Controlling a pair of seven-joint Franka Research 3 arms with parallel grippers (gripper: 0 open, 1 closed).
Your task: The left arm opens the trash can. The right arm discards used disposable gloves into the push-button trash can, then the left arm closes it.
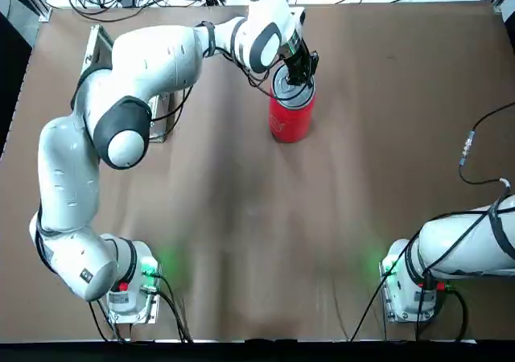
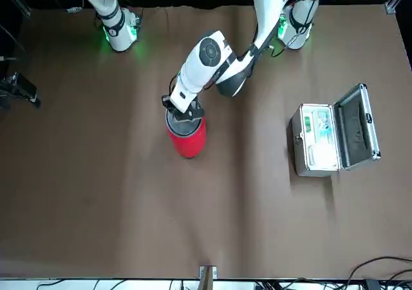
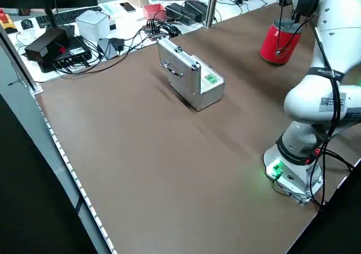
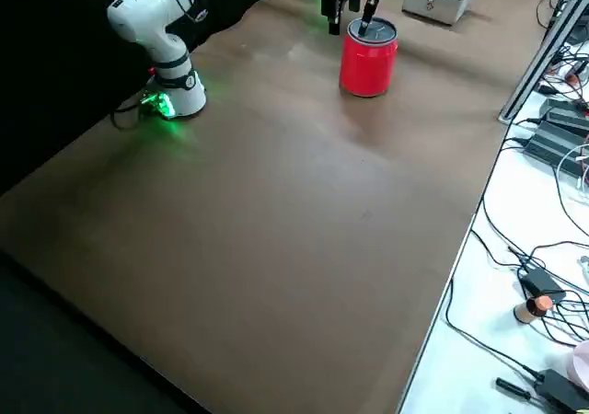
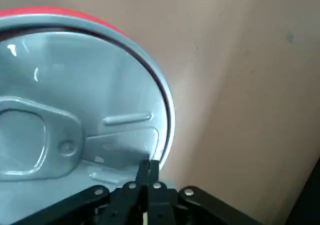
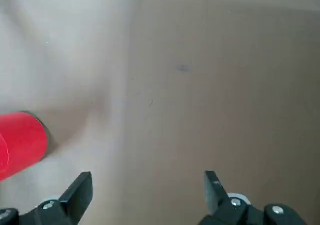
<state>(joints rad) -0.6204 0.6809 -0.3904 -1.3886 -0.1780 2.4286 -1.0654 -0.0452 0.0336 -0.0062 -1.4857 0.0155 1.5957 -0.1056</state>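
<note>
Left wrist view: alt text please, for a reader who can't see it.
The left gripper, fingertips together, is at the rim side of the closed round grey lid of a red trash can. The lid has a raised central panel; brown tabletop surrounds the can.

No text, label, brand, number or sign is legible in any view (the pale markings on the surfaces shown are too small to read).

Case left of trash can (image 2: 317, 138), trash can (image 2: 187, 139) right
</note>
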